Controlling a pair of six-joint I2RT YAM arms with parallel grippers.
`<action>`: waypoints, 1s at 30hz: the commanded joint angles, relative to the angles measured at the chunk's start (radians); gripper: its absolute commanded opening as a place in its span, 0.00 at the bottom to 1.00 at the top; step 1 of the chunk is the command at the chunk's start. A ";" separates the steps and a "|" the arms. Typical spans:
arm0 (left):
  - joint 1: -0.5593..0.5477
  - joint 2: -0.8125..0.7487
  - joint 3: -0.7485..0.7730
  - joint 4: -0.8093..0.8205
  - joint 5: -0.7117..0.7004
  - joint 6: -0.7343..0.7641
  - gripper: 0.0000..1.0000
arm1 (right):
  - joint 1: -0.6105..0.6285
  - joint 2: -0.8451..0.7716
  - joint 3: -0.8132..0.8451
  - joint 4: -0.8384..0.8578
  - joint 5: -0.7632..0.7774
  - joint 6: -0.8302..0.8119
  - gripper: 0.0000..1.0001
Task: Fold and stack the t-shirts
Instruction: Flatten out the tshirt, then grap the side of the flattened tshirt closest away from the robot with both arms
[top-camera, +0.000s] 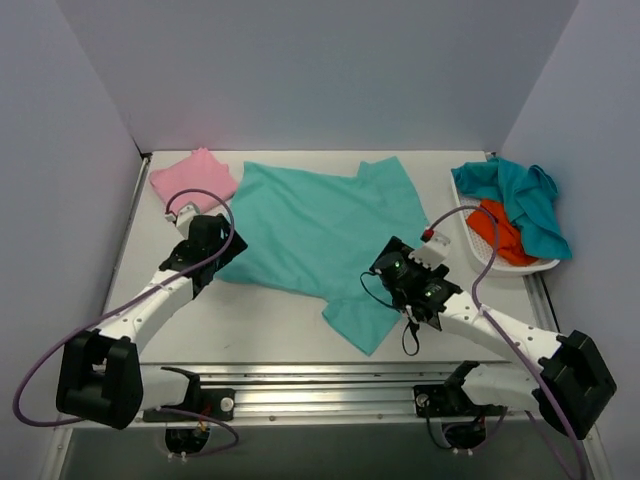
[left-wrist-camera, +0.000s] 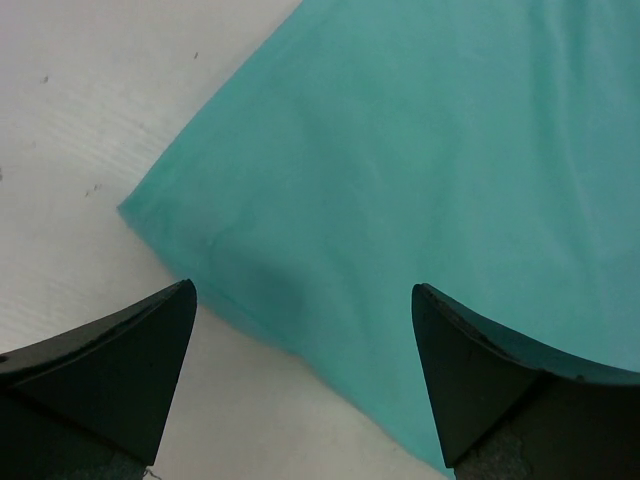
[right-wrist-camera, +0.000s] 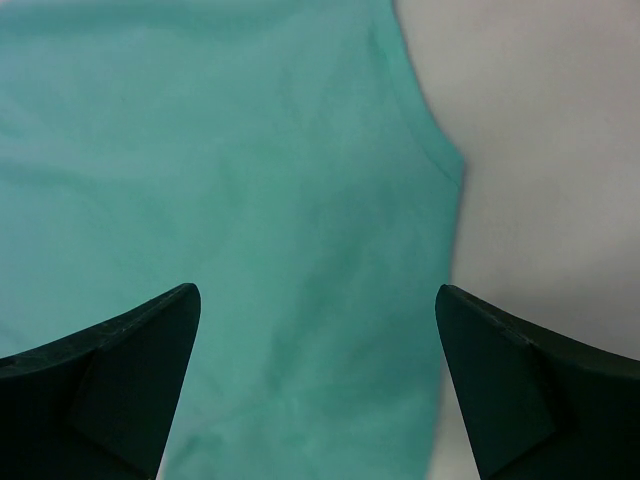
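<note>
Sea-green tee (top-camera: 320, 235) lies spread flat mid-table, skewed on a diagonal, with one sleeve pointing to the near edge and the other toward the far right. Left gripper (left-wrist-camera: 303, 290) has its jaws wide apart with nothing between them, sitting over the tee's left hem beside a corner. Right gripper (right-wrist-camera: 318, 290) is also spread and unloaded, over the tee's right side just inside its edge. Can't tell whether either set of fingers touches the cloth. Risks: the cloth is thin and lies flat, so a pinch could skid off it, or catch the top layer only and let the fold open up. The left jaws straddle the hem with one finger (left-wrist-camera: 120, 360) over bare table, so closing there could nip just the edge and slip. If the arms lift unevenly the tee will twist, since it already sits crooked. The pink tee (top-camera: 193, 180) lies folded at the far-left corner close behind the left arm, so a drag that way could bump it. The table (top-camera: 270, 320) is smooth white with a few specks and gives little grip on cloth. A white basket (top-camera: 470, 225) at the right holds a teal tee (top-camera: 520, 200) and an orange tee (top-camera: 497, 235), both crumpled. Plain pale walls (top-camera: 320, 70) enclose three sides, with a metal rail (top-camera: 330, 385) at the near edge.
</note>
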 joint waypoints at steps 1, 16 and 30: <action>-0.056 -0.124 -0.077 -0.009 -0.078 -0.083 0.95 | 0.093 -0.140 -0.100 -0.197 0.090 0.198 1.00; -0.088 -0.058 -0.232 0.033 -0.244 -0.233 0.83 | 0.127 -0.427 -0.108 -0.274 0.033 0.152 1.00; 0.019 0.185 -0.180 0.169 -0.165 -0.261 0.60 | 0.130 -0.519 -0.063 -0.288 0.033 0.076 1.00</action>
